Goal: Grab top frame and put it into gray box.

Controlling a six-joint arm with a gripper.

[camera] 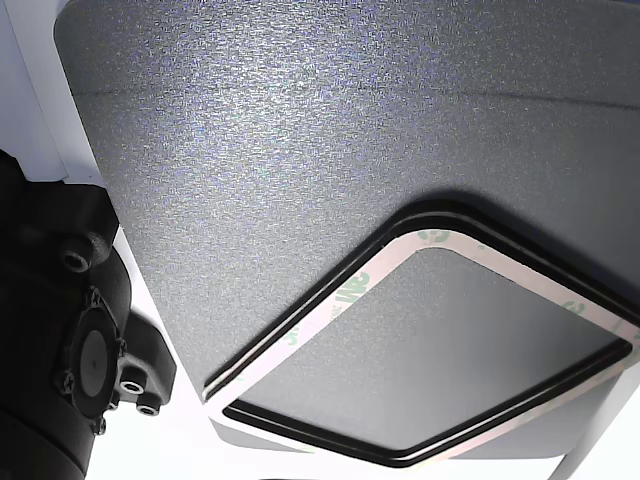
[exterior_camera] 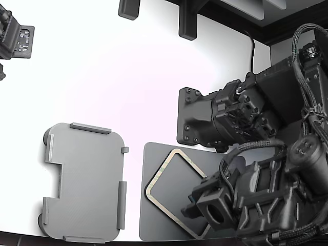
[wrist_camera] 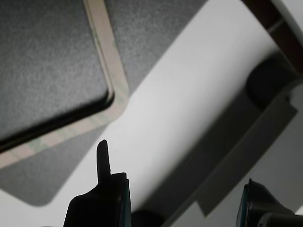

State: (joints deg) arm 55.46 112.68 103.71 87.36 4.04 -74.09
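top frame (exterior_camera: 163, 173) far corner hidden under arm, end effector (wrist_camera: 182, 203) fingertips cropped by wrist view edge

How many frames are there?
1 shows. The frame lies on the dark mat, right of the gray box in the exterior view. The arm hides part.

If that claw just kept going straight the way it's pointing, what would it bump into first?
Probably the bare white table. In the wrist view the open gripper aims between the beige frame on its dark mat and the gray tray, though depth is unclear.
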